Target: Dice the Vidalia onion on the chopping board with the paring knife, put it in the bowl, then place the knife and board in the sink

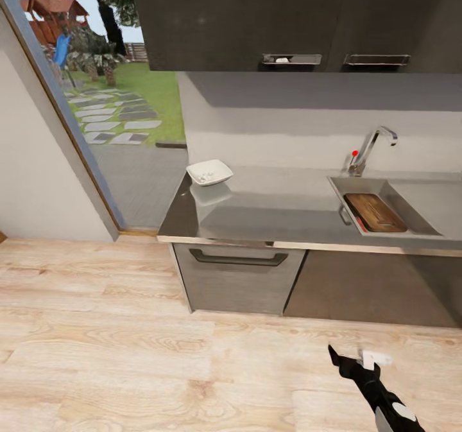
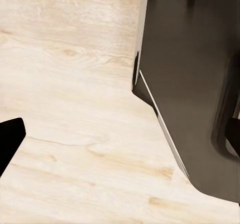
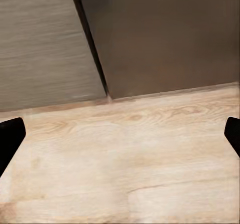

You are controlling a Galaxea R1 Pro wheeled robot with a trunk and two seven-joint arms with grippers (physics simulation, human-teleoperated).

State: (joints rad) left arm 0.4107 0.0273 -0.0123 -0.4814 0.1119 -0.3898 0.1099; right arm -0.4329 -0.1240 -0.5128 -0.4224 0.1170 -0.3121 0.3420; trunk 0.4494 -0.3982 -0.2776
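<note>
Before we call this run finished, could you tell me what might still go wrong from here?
1. The chopping board lies in the sink, but a dark sliver by its near end cannot be made out as the knife, so that step may be unconfirmed.
2. The bowl sits near the corner of the countertop, where a passing arm could knock it off.
3. The right gripper hangs low over the floor by the cabinets; turning the base might clip them.

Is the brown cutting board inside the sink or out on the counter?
Inside. The chopping board lies flat in the sink, below its grey rim and beside the tap, not on the countertop.
</note>
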